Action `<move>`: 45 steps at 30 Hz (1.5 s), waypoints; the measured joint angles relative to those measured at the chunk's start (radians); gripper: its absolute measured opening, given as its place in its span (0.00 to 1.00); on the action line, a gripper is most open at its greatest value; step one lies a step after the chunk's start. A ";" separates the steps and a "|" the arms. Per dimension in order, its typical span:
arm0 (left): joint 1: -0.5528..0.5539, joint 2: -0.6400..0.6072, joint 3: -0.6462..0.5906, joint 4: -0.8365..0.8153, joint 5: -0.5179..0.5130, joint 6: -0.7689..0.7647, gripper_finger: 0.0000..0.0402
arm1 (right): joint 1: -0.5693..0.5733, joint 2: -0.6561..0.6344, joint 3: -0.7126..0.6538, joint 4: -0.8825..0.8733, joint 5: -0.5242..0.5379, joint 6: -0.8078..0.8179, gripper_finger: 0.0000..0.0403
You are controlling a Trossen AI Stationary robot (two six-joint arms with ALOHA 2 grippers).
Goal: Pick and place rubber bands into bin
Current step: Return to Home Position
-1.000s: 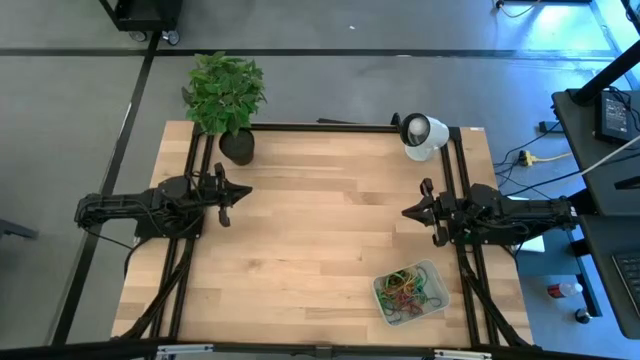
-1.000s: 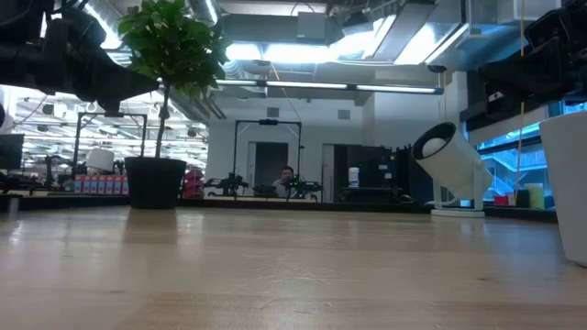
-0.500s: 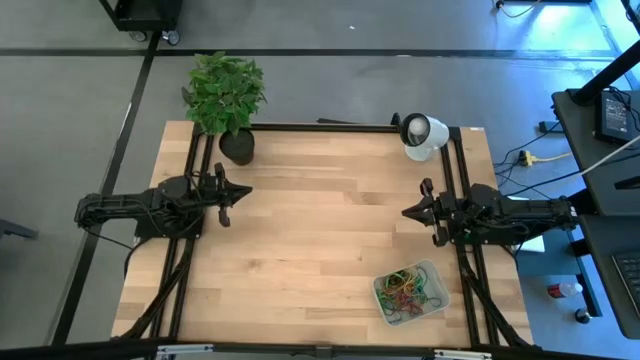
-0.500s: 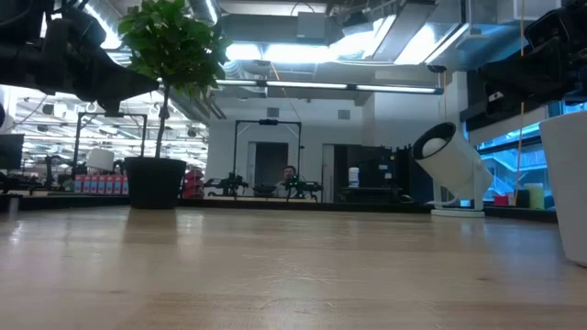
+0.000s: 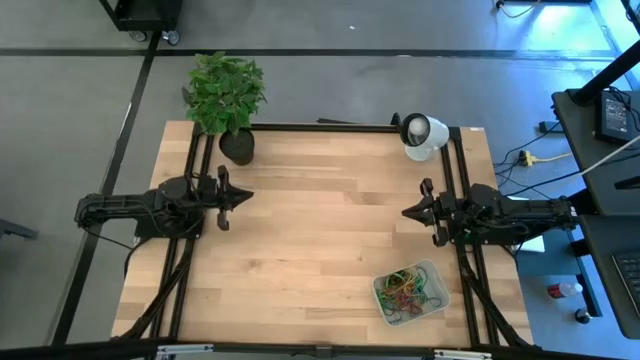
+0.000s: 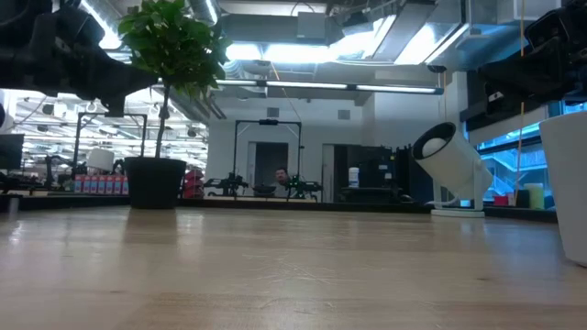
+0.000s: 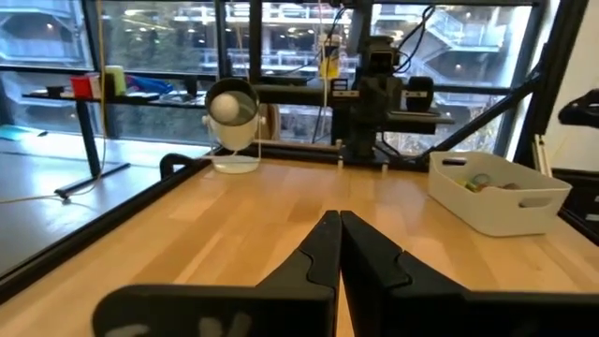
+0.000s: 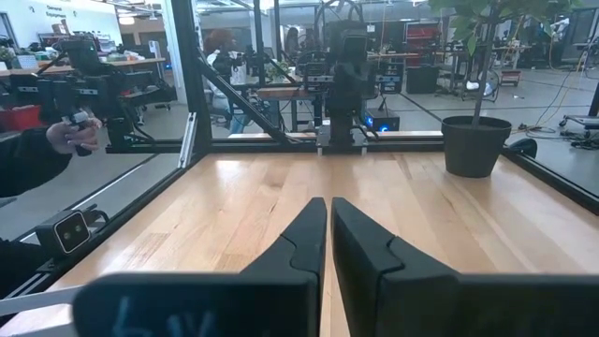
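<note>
The bin [image 5: 411, 292], a pale shallow tray, stands on the table near its front right corner. A tangle of green, red, orange and yellow rubber bands [image 5: 405, 287] lies inside it. The left wrist view shows the bin [image 7: 497, 194] across the table. My left gripper [image 5: 246, 193] hovers shut at the table's left side, pointing level toward the right. My right gripper [image 5: 405, 212] hovers shut at the right side, pointing level toward the left, farther back than the bin. In the wrist views the fingers of both my left gripper [image 7: 337, 218] and my right gripper [image 8: 328, 202] have nothing between them.
A potted plant [image 5: 232, 105] stands at the far left corner. A white round device [image 5: 420, 134] sits at the far right. Black frame rails [image 5: 330, 127] run along the table's far edge and sides. A person's hand [image 8: 71, 132] shows beyond the table.
My left gripper has turned a little at the wrist while staying over the same spot, its fingers still shut. My right gripper, the bin and the rubber bands have kept still.
</note>
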 joint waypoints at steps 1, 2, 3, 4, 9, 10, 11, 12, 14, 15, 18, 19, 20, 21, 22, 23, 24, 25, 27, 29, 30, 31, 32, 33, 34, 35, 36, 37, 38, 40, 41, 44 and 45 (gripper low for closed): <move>0.000 0.003 0.000 0.000 0.000 0.000 0.01 | 0.000 0.000 0.000 0.000 0.000 0.001 0.06; 0.000 0.003 0.000 -0.001 0.001 -0.001 0.02 | 0.000 0.000 0.000 0.000 0.000 0.002 0.06; 0.000 0.003 0.000 -0.001 0.006 -0.001 0.02 | 0.000 0.000 0.000 0.000 0.000 0.002 0.06; 0.000 0.003 0.000 -0.002 0.013 0.000 0.02 | 0.000 0.000 0.000 0.000 0.000 0.001 0.06; 0.000 0.003 0.000 -0.006 0.036 0.007 0.01 | 0.000 0.000 0.000 0.000 0.000 0.001 0.06; 0.000 0.003 0.000 -0.006 0.036 0.007 0.01 | 0.000 0.000 0.000 0.000 0.000 0.000 0.06; 0.000 0.003 0.000 -0.006 0.036 0.007 0.01 | 0.000 0.000 0.000 0.000 0.000 0.000 0.06; 0.000 0.003 0.000 -0.006 0.036 0.007 0.01 | 0.000 0.000 0.000 0.000 0.000 0.001 0.06; 0.000 0.003 0.000 -0.006 0.036 0.007 0.01 | 0.000 0.000 0.000 0.000 0.000 0.001 0.06; 0.000 0.003 0.000 -0.006 0.036 0.007 0.01 | 0.000 0.000 0.000 0.000 0.000 0.000 0.06; 0.000 0.003 0.000 -0.006 0.036 0.006 0.02 | 0.000 0.000 0.000 0.000 0.000 0.002 0.06; 0.000 0.003 0.000 -0.006 0.036 0.006 0.02 | 0.000 0.000 0.000 0.000 0.000 0.002 0.06; 0.000 0.003 0.000 -0.006 0.036 0.006 0.02 | 0.000 0.000 0.000 0.000 0.000 0.000 0.06; 0.000 0.004 0.000 -0.006 0.036 0.006 0.02 | 0.000 0.000 0.000 0.000 0.000 0.000 0.06; 0.000 0.004 0.000 -0.006 0.035 0.006 0.01 | 0.000 0.000 0.000 0.000 0.000 0.001 0.06; 0.000 0.004 0.000 -0.006 0.035 0.006 0.01 | 0.000 0.000 0.000 0.000 0.000 0.002 0.06; 0.000 0.004 0.000 -0.006 0.035 0.006 0.01 | 0.000 0.000 0.000 0.000 0.000 0.002 0.06; 0.000 0.004 0.000 -0.006 0.035 0.006 0.01 | 0.000 0.000 0.000 0.000 0.000 0.001 0.06; 0.000 0.004 0.000 -0.006 0.035 0.006 0.01 | 0.000 0.000 0.000 0.000 0.000 0.000 0.06; 0.000 0.004 0.000 -0.006 0.035 0.006 0.02 | 0.000 0.000 0.000 0.000 0.000 0.002 0.06; 0.000 0.004 0.000 -0.006 0.035 0.006 0.02 | 0.000 0.000 0.000 0.000 0.000 0.001 0.06; 0.000 0.004 0.000 -0.006 0.035 0.006 0.02 | 0.000 0.000 0.000 0.000 0.000 0.000 0.06; 0.000 0.004 0.000 -0.006 0.035 0.006 0.02 | 0.000 0.000 0.000 0.000 0.000 0.000 0.06; 0.000 0.004 0.000 -0.006 0.035 0.006 0.02 | 0.000 0.000 0.000 0.000 0.000 0.001 0.06; 0.000 0.004 0.000 -0.006 0.035 0.006 0.02 | 0.000 0.000 0.000 0.000 0.000 0.002 0.06; 0.000 0.004 0.000 -0.006 0.035 0.006 0.02 | 0.000 0.000 0.000 0.000 0.000 0.001 0.06; 0.000 0.004 0.000 -0.006 0.035 0.006 0.01 | 0.000 0.000 0.000 0.000 0.000 0.000 0.06; 0.000 0.004 0.000 -0.006 0.035 0.006 0.01 | 0.000 0.000 0.000 0.000 0.000 0.000 0.06; 0.000 0.004 0.000 -0.006 0.035 0.006 0.01 | 0.000 0.000 0.000 0.000 0.000 0.001 0.06; 0.000 0.004 0.000 -0.006 0.034 0.006 0.01 | 0.000 0.000 0.000 0.000 0.000 0.001 0.06; 0.000 0.004 0.000 -0.006 0.035 0.006 0.01 | 0.000 0.000 0.000 0.000 0.000 0.000 0.06; 0.000 0.004 0.000 -0.006 0.034 0.006 0.02 | 0.000 0.000 0.000 0.000 0.000 0.002 0.06; 0.000 0.004 0.000 -0.006 0.034 0.006 0.02 | 0.000 0.000 0.000 0.000 0.000 0.002 0.06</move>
